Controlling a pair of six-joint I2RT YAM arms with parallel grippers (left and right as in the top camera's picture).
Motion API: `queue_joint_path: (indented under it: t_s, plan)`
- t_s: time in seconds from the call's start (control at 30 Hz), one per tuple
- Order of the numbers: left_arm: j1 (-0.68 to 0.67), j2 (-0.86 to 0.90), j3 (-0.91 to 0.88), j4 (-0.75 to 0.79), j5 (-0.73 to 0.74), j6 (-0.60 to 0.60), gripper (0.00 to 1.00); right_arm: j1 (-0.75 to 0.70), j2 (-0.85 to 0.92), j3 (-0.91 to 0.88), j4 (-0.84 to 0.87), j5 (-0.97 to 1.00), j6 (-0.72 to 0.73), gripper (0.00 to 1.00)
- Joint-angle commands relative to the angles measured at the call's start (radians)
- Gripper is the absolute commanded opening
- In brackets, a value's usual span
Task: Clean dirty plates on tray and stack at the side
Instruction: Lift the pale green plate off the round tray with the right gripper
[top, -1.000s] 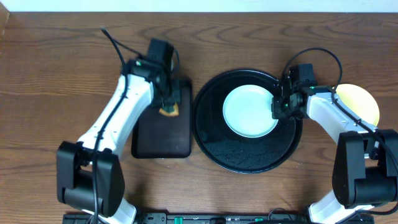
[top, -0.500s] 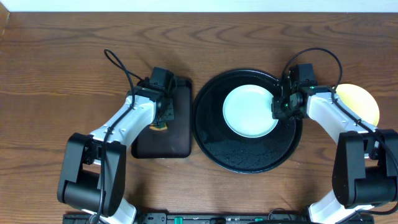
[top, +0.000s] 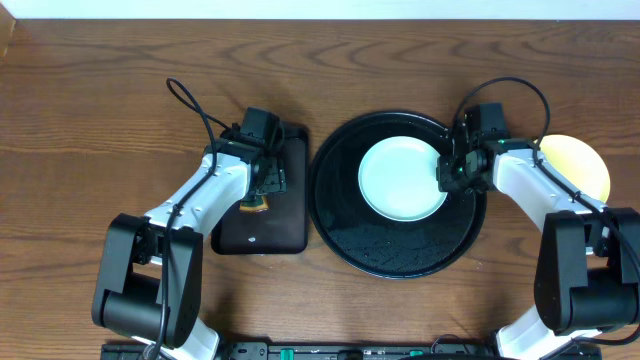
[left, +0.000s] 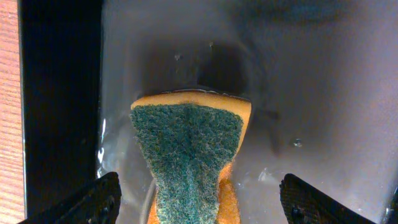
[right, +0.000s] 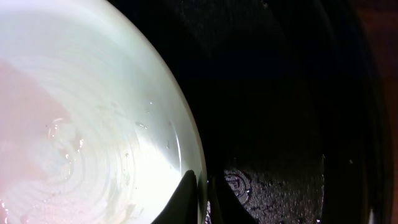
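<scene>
Mint plate (top: 403, 178) lies in the round black tray (top: 400, 250) from above, with the right gripper (top: 447, 172) pinched shut on its edge. From the left wrist, the left gripper (left: 200, 190) stands wide apart over the sponge (left: 186, 143), holding nothing. From the right wrist, the fingers (right: 185, 196) bite only the thin wet rim, so a fast lift could drop it.

Dark-brown wood-grain table (top: 80, 120) w/ pale strip (top: 300, 8) beyond far edge.

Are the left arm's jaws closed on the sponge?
No, the jaws stand wide apart, and the sponge lies free between them.
</scene>
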Motion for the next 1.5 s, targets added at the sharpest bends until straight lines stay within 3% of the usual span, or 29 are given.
queue_joint_path:
  t_s: [0.0, 0.27, 0.63, 0.93, 1.1, 1.47]
  plan:
    - [0.005, 0.002, -0.003, 0.003, -0.016, -0.002, 0.82, 0.011, -0.019, -0.028, 0.025, 0.003, -0.003, 0.01]
    - [0.005, 0.002, -0.003, 0.004, -0.015, -0.002, 0.83, 0.011, -0.086, 0.064, -0.006, 0.042, -0.004, 0.01]
    - [0.005, 0.002, -0.003, 0.004, -0.015, -0.002, 0.83, 0.043, -0.311, 0.087, -0.017, 0.175, -0.037, 0.01]
    - [0.005, 0.002, -0.003, 0.004, -0.015, -0.002, 0.83, 0.334, -0.446, 0.087, -0.036, 0.716, -0.09, 0.01]
    - [0.005, 0.002, -0.003, 0.004, -0.015, -0.002, 0.83, 0.548, -0.432, 0.086, -0.041, 1.083, -0.09, 0.01]
    - [0.005, 0.002, -0.003, 0.004, -0.015, -0.002, 0.83, 0.889, -0.327, 0.086, -0.041, 1.603, -0.089, 0.01]
